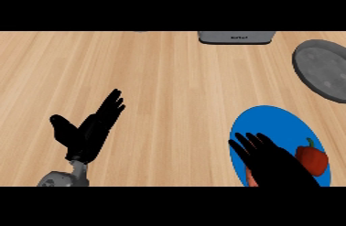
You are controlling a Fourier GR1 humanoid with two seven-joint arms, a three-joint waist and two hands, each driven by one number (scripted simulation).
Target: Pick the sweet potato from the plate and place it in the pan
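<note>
A blue plate [270, 120] lies at the lower right of the wooden counter. My right hand [273, 163] hovers over it, open, fingers stretched toward the far left. An orange-red sliver, which looks like the sweet potato [251, 178], peeks out at the hand's left edge; the rest is hidden beneath the hand. A red pepper [313, 159] with a green stem lies on the plate just right of the hand. The dark grey pan [323, 68] sits at the far right, beyond the plate. My left hand [91, 129] rests open at the lower left, fingers up.
A grey appliance [236, 36] stands at the counter's far edge, left of the pan. Bare wooden counter [169, 83] stretches between the two hands and up to the appliance.
</note>
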